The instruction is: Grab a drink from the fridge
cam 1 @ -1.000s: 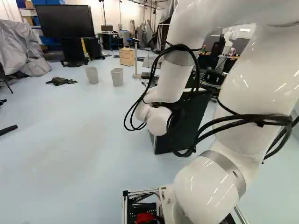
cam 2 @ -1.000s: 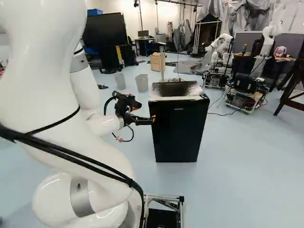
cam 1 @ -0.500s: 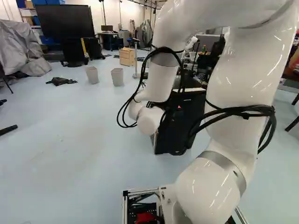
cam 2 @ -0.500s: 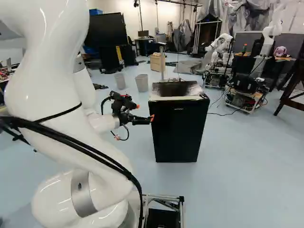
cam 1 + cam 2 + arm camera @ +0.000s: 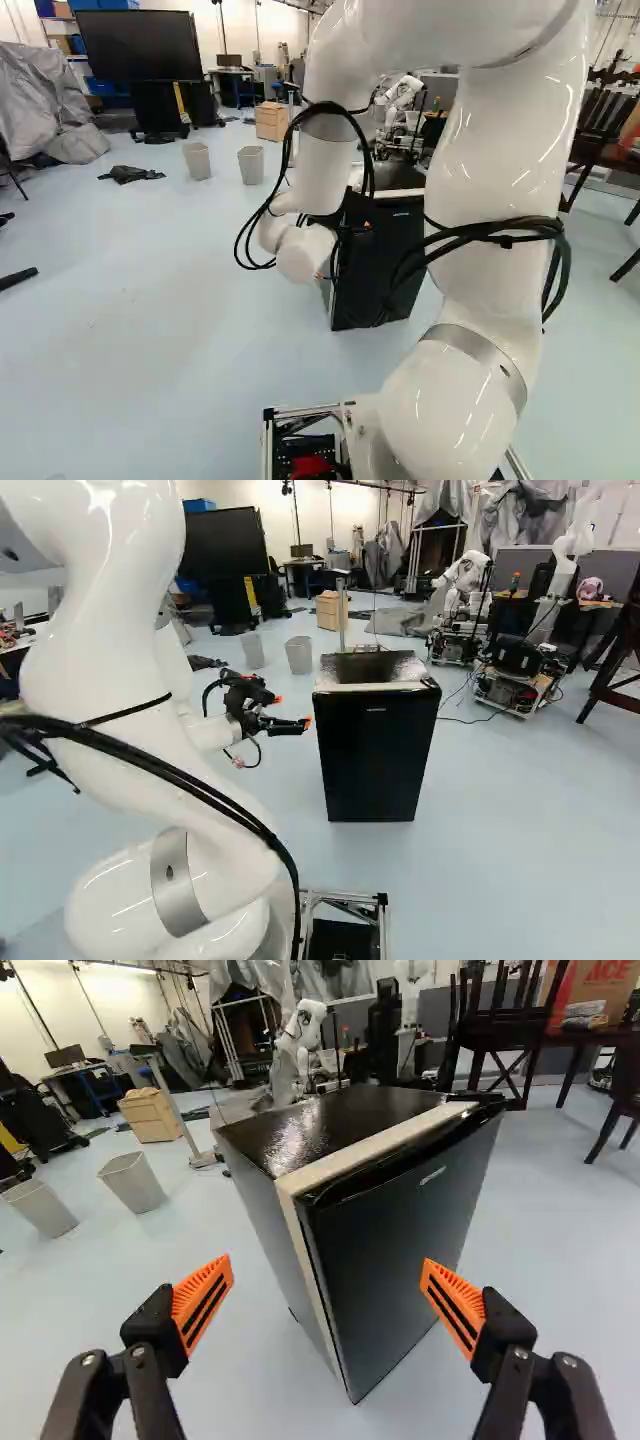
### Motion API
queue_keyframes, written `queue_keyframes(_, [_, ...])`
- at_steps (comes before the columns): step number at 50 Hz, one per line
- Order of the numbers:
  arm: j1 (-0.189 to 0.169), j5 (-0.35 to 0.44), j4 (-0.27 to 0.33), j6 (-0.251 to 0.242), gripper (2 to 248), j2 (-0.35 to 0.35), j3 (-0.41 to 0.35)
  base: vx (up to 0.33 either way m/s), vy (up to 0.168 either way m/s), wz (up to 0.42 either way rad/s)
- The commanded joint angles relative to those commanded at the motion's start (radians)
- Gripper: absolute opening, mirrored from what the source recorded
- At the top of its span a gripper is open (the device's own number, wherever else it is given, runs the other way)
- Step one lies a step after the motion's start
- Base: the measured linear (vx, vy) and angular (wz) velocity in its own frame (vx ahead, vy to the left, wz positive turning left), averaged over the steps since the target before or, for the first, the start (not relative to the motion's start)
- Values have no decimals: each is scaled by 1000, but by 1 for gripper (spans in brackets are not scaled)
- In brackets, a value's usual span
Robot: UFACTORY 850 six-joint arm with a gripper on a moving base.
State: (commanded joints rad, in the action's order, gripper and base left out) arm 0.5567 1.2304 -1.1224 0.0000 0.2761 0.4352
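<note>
My gripper (image 5: 294,712) is open beside the black fridge (image 5: 375,760) in the right base view, a short gap from its left front edge. Between the wide-standing orange pads of the gripper (image 5: 327,1278) in the wrist view, nothing is held; the fridge (image 5: 400,1245) stands ahead, seen from a front corner. Its door is closed, so the inside and any drink are hidden. In the left base view the arm partly covers the fridge (image 5: 398,265).
Two grey bins (image 5: 299,655) and a wooden drawer box (image 5: 329,611) stand behind the fridge. Another robot (image 5: 466,585) is at the back. Dark chairs and a table with a cardboard box (image 5: 600,1000) lie beyond the fridge.
The arm has swung back to the left, drawing the open gripper away from the fridge's front left edge. Fridge and base have stayed in place.
</note>
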Motion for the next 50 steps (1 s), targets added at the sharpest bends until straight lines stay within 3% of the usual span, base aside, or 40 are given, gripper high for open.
queue_keyframes(23, [10,0,-37,0,247,96,132,0,0,0])
queue_keyframes(50, [-9,0,-113,0,247,200,284,0,0,0])
